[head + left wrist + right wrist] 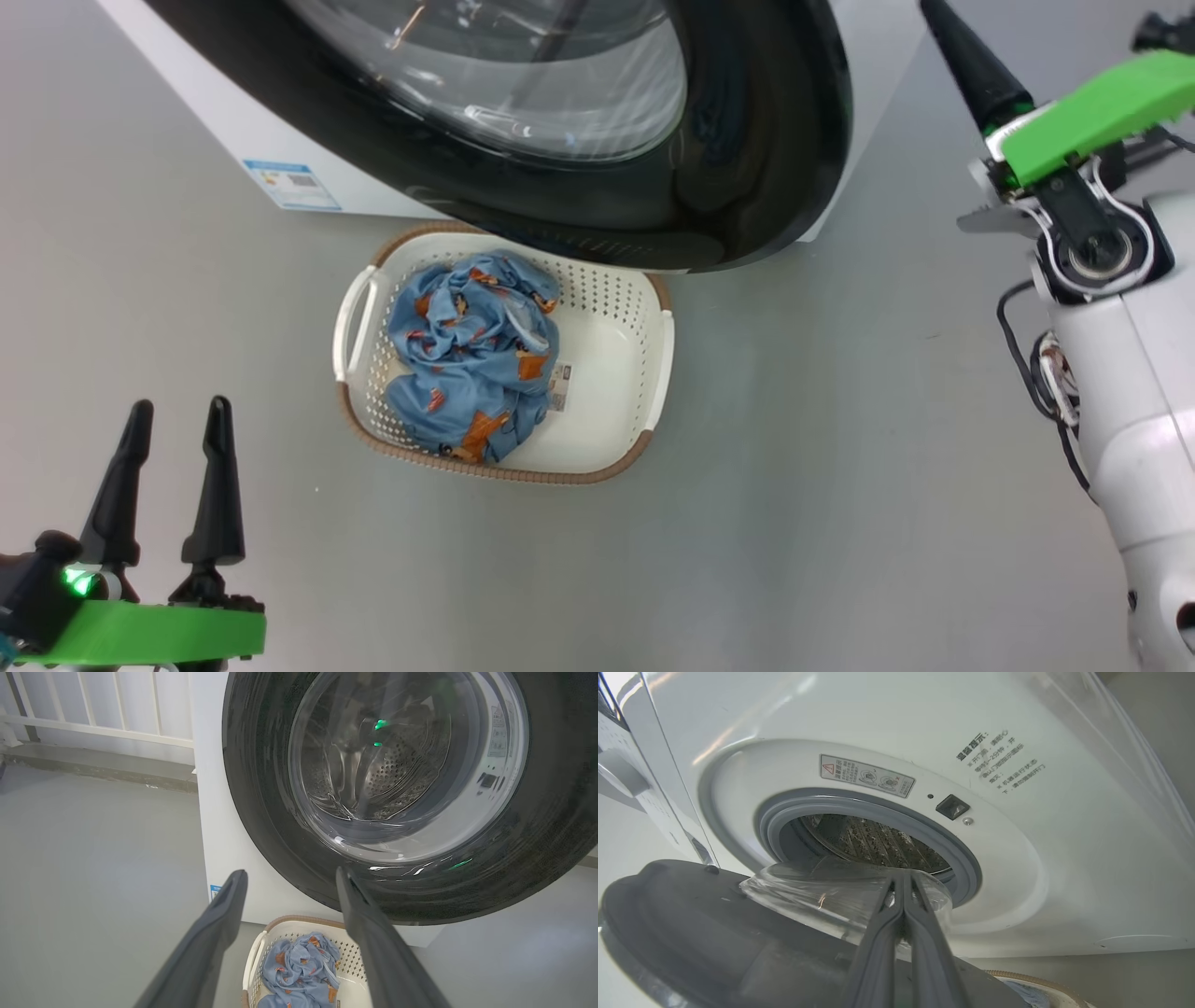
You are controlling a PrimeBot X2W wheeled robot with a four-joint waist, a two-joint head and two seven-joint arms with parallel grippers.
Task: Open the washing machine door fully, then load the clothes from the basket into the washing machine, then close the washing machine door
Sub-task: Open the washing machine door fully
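Observation:
The glossy black washing machine door (pixel 747 140) stands ajar over the far rim of the basket (pixel 504 471). In the right wrist view its inner side (pixel 691 919) with the glass bowl hangs away from the white washing machine (pixel 1064 835), baring the gasket (pixel 878 812) and steel drum (pixel 878 840). The light blue clothes (pixel 471 355) with orange figures lie bunched in the basket's left half; the cream cloth is hidden. My right gripper (pixel 901 877) is shut and empty, tips to the right of the door's free edge. My left gripper (pixel 179 406) hangs open at the lower left, short of the basket.
A blue sticker (pixel 291 184) marks the machine's lower front. A white railing (pixel 93 728) and a low ledge run behind the machine on the left. Grey floor (pixel 840 467) surrounds the basket. My right forearm (pixel 1139 392) takes up the right edge.

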